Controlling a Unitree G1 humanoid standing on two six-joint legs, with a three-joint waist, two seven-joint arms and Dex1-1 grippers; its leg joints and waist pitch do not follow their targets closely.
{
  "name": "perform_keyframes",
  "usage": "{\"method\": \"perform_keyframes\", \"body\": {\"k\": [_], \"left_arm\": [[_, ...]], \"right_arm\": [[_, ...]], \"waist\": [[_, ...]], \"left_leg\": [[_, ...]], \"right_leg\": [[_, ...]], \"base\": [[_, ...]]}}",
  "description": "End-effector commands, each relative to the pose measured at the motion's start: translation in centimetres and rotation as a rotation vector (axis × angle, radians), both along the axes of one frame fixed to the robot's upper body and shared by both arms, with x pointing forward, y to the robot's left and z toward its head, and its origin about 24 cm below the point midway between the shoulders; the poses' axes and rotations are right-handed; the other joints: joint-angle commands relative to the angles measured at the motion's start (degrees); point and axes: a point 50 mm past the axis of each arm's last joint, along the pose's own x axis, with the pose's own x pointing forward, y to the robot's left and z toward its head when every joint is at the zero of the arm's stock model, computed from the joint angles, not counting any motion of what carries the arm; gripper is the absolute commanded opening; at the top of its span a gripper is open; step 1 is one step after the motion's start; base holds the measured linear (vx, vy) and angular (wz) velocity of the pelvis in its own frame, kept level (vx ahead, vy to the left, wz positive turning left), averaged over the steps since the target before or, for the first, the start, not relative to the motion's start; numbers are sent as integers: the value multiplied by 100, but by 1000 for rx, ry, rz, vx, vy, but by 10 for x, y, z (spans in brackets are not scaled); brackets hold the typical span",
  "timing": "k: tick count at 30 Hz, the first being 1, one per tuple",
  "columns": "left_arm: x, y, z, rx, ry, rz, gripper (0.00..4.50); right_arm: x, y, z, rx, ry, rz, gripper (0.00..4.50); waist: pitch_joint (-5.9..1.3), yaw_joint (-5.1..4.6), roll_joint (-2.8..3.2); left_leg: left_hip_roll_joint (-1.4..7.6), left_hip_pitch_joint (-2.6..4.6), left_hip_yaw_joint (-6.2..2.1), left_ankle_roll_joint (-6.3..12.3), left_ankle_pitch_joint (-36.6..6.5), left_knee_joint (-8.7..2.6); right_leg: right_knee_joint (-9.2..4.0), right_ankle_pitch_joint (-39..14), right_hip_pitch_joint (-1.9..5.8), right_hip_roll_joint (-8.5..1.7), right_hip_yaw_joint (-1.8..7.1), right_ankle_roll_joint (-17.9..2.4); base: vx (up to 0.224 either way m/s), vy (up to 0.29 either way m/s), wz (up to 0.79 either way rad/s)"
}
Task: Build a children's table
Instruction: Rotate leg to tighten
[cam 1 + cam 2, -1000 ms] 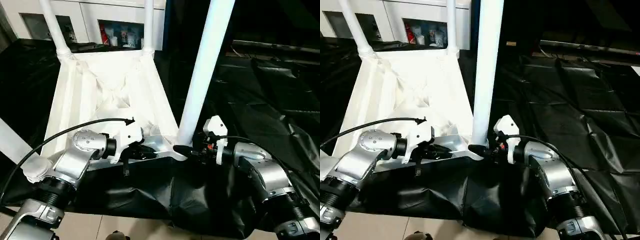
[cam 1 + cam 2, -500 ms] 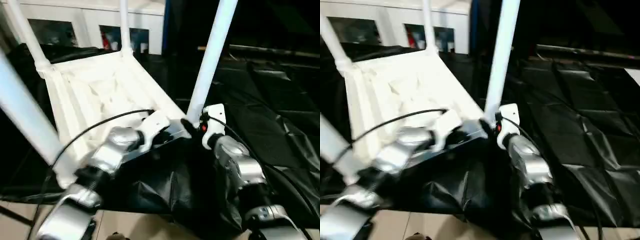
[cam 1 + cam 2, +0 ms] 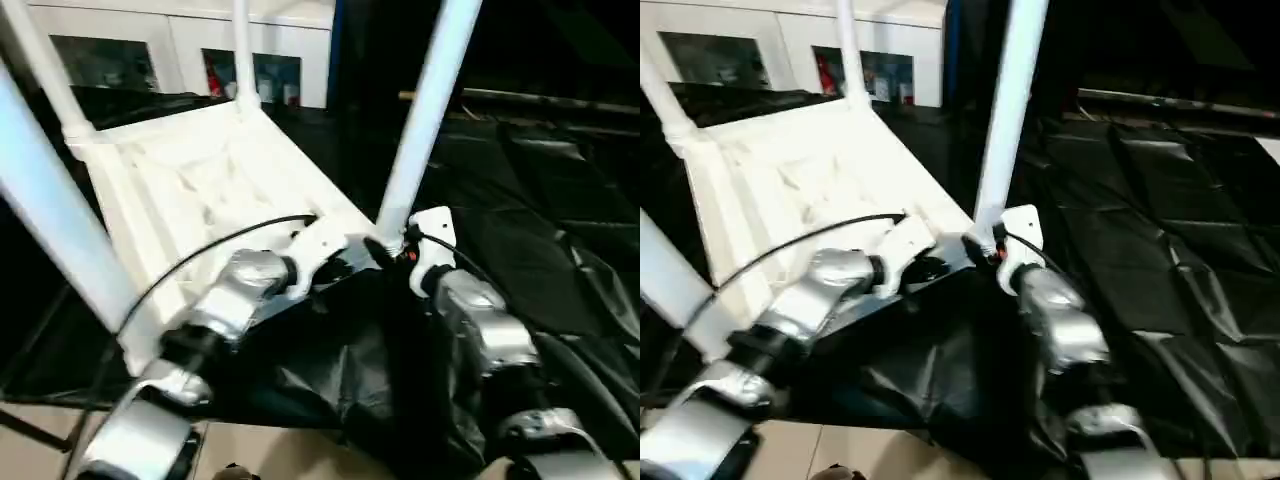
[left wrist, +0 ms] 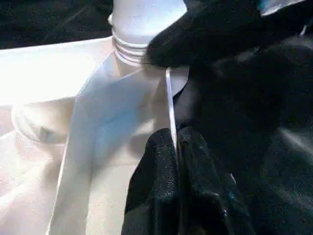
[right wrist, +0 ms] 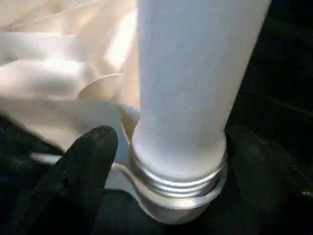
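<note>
My left gripper [image 4: 174,161] pinches the tabletop [image 3: 190,190] rim, while my right gripper [image 5: 166,181] seems to straddle the leg [image 5: 190,83], fingers wide.

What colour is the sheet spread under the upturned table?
Black, a crinkled glossy sheet; it shows best in the right eye view, beside the white table.

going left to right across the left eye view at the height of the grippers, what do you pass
near-left leg → tabletop underside → left gripper, shut on the tabletop's near rim → near-right leg with the right gripper at its base → black sheet
</note>
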Motion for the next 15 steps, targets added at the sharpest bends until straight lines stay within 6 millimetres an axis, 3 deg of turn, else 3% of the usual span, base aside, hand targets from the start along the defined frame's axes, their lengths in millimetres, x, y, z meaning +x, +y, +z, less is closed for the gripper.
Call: {"method": "perform_keyframes", "body": {"k": [1,6,15], "left_arm": [[-15,7,-13,33,72,-126,0],[-27,23,-9,25,118,-233,0],[-33,35,-4,14,132,-271,0]], "right_arm": [[-4,-4,13,1,-35,122,378],[-17,-18,21,-36,-15,288,378],[-30,-18,20,-75,35,463,378]], "waist": [[-322,35,-41],[-312,41,-27],[-318,54,-89]], "left_leg": [[81,48,7,279,-743,-340],[111,69,21,339,-749,-348],[97,57,36,390,-599,-331]], "right_leg": [[-406,276,250,-343,157,-1242],[-387,355,219,-329,153,-1331],[-373,422,230,-336,147,-1409]], "base": [[0,0,0],[0,0,0],[0,0,0]]}}
